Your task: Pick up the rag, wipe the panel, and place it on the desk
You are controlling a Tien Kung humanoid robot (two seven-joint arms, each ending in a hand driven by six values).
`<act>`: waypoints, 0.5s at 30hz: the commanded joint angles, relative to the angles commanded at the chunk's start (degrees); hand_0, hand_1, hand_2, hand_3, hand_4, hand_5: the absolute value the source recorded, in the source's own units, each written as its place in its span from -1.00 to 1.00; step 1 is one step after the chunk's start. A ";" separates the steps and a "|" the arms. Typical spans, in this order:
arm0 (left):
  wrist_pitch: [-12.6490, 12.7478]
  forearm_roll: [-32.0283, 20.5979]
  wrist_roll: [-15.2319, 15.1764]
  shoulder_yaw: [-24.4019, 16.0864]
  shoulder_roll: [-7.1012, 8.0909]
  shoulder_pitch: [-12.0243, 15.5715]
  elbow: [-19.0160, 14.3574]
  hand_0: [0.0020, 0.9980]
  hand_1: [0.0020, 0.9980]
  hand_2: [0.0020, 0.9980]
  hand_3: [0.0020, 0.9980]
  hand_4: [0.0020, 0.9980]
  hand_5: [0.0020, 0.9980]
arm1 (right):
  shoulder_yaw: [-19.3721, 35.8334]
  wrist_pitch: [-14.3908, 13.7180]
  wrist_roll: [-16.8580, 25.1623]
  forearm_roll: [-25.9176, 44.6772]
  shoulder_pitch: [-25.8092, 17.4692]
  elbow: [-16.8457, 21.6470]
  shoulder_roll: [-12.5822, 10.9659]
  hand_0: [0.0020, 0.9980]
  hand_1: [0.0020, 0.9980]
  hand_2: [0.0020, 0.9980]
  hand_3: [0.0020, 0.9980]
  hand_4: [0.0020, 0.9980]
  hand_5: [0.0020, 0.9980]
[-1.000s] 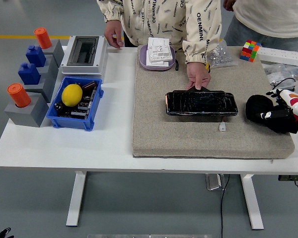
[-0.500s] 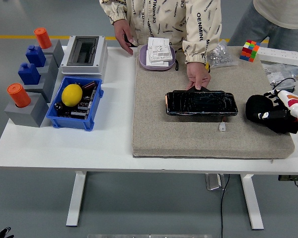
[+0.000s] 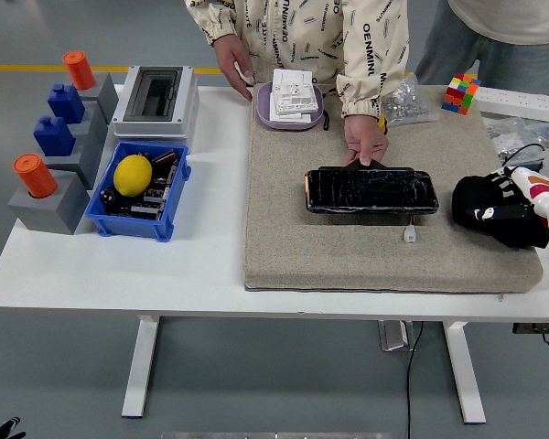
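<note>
Since a second ago my right hand (image 3: 505, 212) has barely shifted at the right edge of the beige mat (image 3: 284, 247), while the person's hand (image 3: 235, 67) has moved from the grey switch box (image 3: 154, 96) toward the purple tray (image 3: 263, 114). My fingers are curled around the black rag (image 3: 476, 199), a dark bunched lump lying on the mat to the right of the panel (image 3: 371, 191). The panel is a glossy black slab lying flat across the mat, with the person's other hand (image 3: 365, 140) touching its far edge. The purple tray holds white switch plates (image 3: 295, 92). The blue bin (image 3: 171, 197) holds a yellow lemon (image 3: 133, 175) and dark small parts. My left hand is just in sight at the bottom left corner
</note>
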 joint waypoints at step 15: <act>0.05 -0.15 0.03 0.03 -0.05 -0.06 0.00 0.45 0.43 0.54 0.25 0.38 0.16 | -0.16 -3.38 0.96 -0.02 -0.86 0.05 0.14 0.23 0.20 0.31 0.25 1.00 -0.45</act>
